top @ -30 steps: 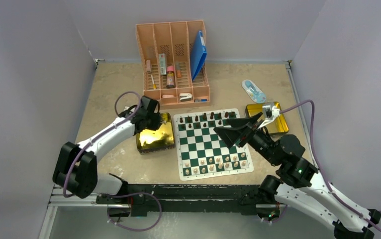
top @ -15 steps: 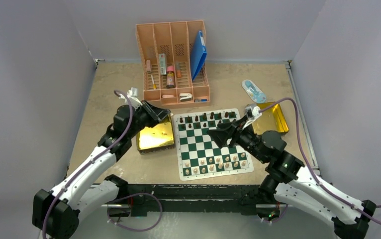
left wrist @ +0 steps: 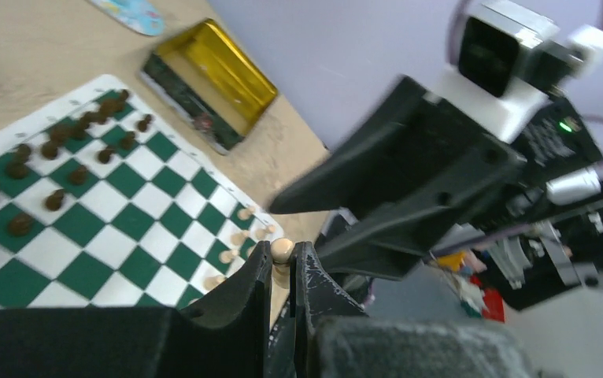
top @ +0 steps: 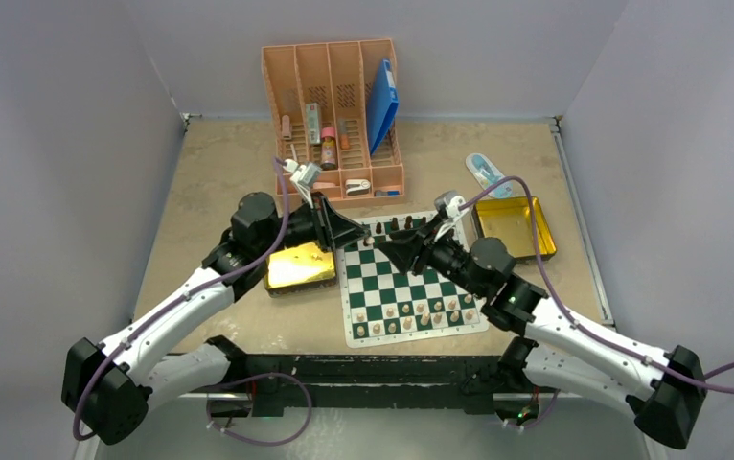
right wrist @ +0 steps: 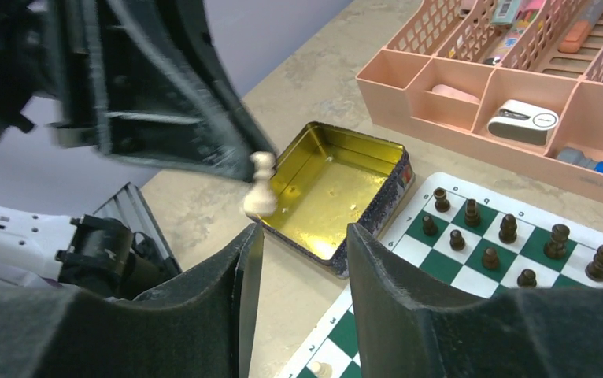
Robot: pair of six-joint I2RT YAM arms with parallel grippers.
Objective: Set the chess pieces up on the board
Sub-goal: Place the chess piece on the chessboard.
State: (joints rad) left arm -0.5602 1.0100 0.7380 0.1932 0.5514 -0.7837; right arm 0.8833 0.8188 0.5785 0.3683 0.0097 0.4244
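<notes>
Centrally, a pale tan wooden pawn [right wrist: 260, 185] is pinched by the left fingers [left wrist: 305, 276] over the green-and-white checkered board [top: 382, 287], upper left; the right fingers [right wrist: 377, 268] are spread nearby.

light: bright, even, from overhead | shadows: faint, soft-edged | glare: hot patch on gold tin [top: 296, 270] | left wrist view: motion smear throughout, frame tilted | right wrist view: near foreground soft, pale pawn [right wrist: 260, 185] slightly blurred, board [right wrist: 408, 250] sharp
</notes>
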